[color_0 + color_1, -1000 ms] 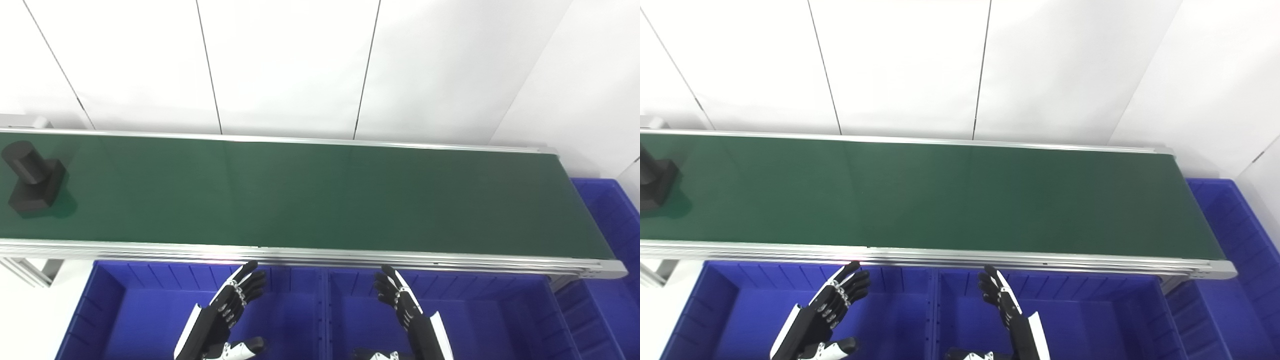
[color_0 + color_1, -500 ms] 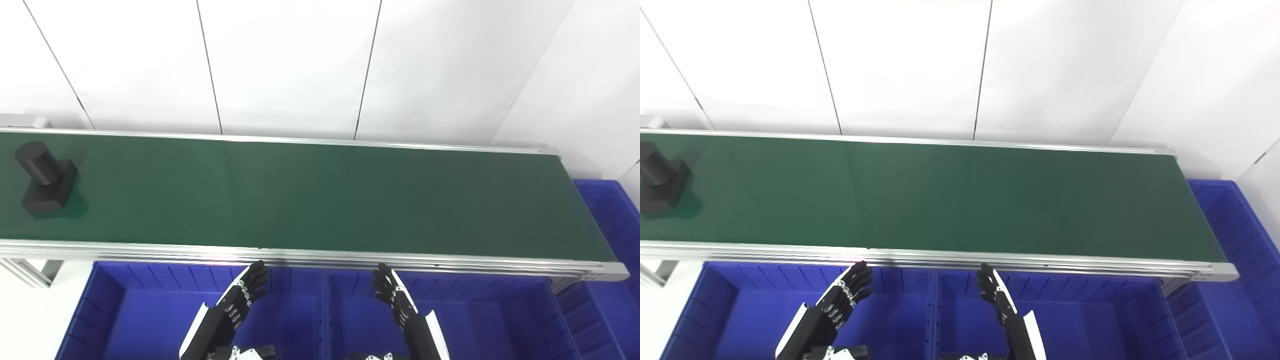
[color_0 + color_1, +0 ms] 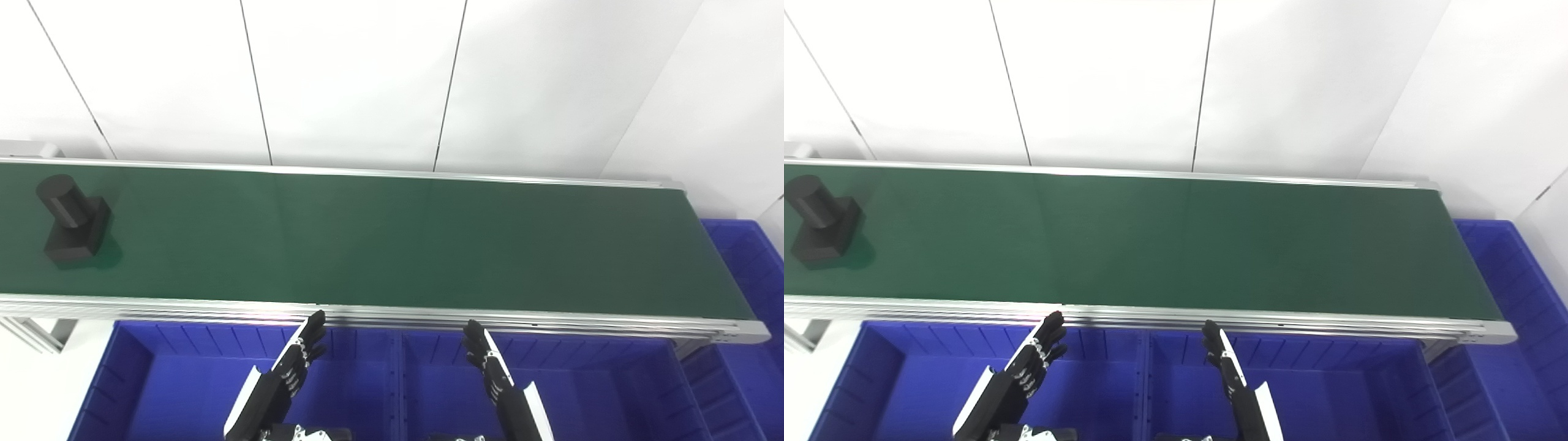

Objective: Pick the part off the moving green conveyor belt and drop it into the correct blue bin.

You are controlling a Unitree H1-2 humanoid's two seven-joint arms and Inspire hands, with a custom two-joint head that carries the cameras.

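Green conveyor belt (image 3: 392,239) before white panel wall (image 3: 355,79); black part (image 3: 73,219) far left; left hand (image 3: 288,380), right hand (image 3: 496,380) empty, fingers straight, slightly apart, over blue bins (image 3: 153,392); thumbs cropped.

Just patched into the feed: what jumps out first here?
A lone black part, a cylinder on a block base, sits at the far left of the long green conveyor belt. Nearer, the left hand and right hand hover open over the blue plastic bins.

Bright, even light fills both views. The white wall (image 3: 367,79) at top nearly washes out. Focus is sharp throughout, with shadows faint.
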